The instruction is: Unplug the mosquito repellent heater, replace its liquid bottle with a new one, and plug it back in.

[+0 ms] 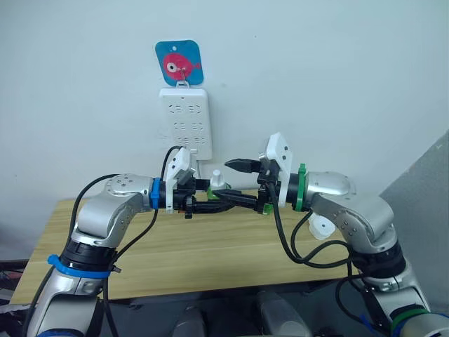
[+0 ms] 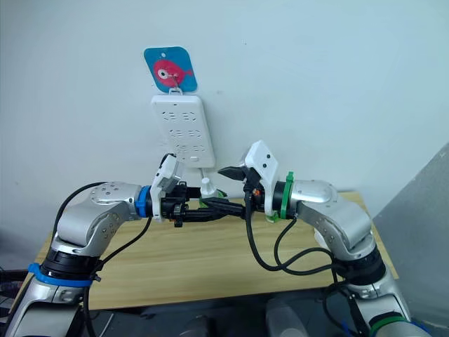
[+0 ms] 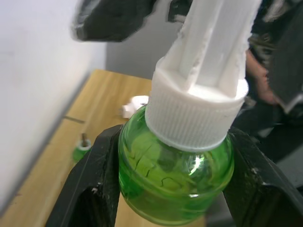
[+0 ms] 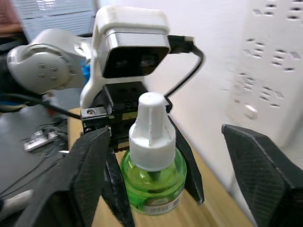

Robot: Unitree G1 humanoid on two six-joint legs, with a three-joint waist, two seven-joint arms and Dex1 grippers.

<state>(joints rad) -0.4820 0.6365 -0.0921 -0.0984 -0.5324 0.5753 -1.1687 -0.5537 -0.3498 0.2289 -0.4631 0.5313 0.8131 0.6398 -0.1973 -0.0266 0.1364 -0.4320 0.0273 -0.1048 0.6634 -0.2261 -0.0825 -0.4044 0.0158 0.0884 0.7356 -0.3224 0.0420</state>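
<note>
My left gripper point(image 1: 214, 195) is shut on a green liquid bottle point(image 1: 218, 184) with a white ribbed cap and tall white wick cover point(image 4: 150, 127), held upright above the table's back edge. Its fingers point(image 3: 94, 189) clamp the bottle's round green body point(image 3: 175, 175). My right gripper point(image 4: 165, 135) faces it, open, with one wide finger point(image 4: 90, 175) on each side of the bottle and clear of it. The mosquito repellent heater point(image 1: 321, 226) lies on the table behind my right forearm, small, white and rounded. A second small green bottle point(image 3: 81, 149) stands on the table near the wall.
A tall white power strip point(image 1: 186, 123) hangs on the wall from a blue fish hook point(image 1: 179, 63), just above and behind the grippers. The wooden table point(image 1: 210, 260) runs wall to front edge. A grey panel point(image 1: 421, 203) stands at the right.
</note>
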